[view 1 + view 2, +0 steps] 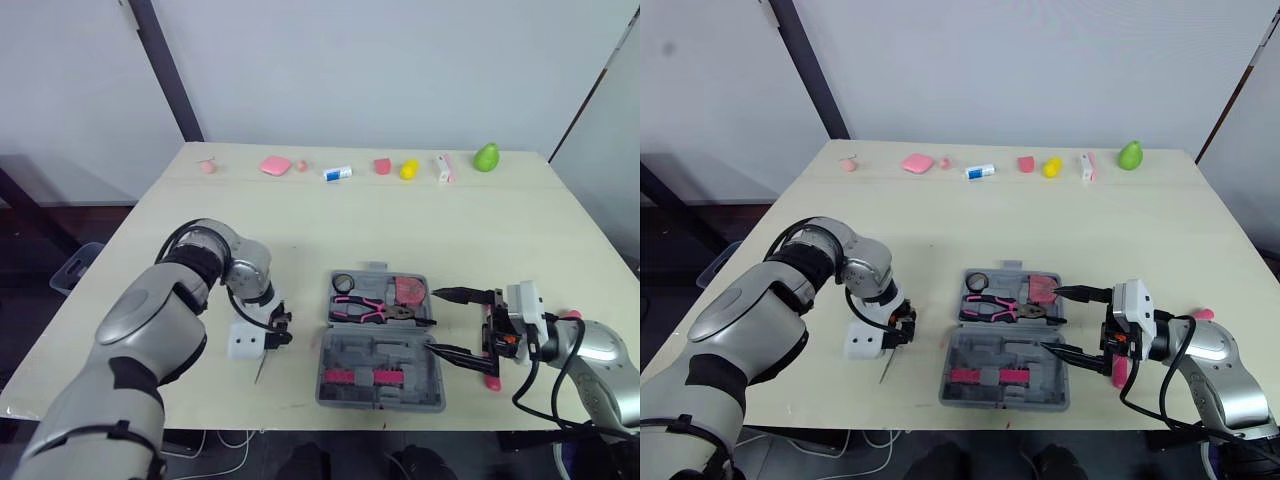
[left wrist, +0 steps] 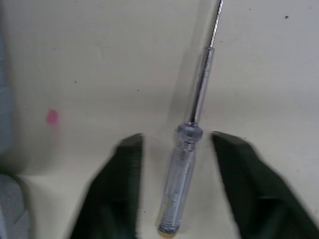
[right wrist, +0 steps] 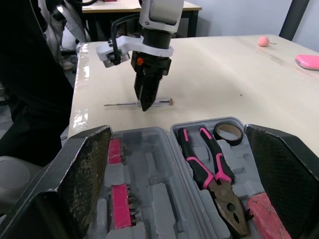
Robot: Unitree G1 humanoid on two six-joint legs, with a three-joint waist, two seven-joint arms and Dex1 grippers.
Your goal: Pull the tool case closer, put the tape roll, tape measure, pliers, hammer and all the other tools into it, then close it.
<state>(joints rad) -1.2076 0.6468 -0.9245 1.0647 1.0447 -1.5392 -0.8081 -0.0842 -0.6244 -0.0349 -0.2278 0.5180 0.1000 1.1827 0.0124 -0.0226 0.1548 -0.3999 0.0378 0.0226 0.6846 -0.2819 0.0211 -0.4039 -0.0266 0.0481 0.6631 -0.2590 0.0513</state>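
1. Tool case is lying open near the front edge of the table, between the two grippers
2. The left gripper is hanging right over a screwdriver. Its fingers are standing apart, one on each side of the clear handle, and they are not squeezing it
3. The screwdriver is lying flat on the table, near the left side of the case but not touching it
4. The right gripper is waiting at the right side of the case. Its fingers are spread wide and are holding nothing
5. The pink pliers and the tape roll are already lying inside the far half of the case
6. I am guessing the step going on is picking up the screwdriver. The next move is calling for the left fingers to close on the handle, lift it, carry it over and lay it in a free slot
7. No words are showing on the case or the tools. A blue and white tube is lying at the far edge of the table, and its label is too small to read
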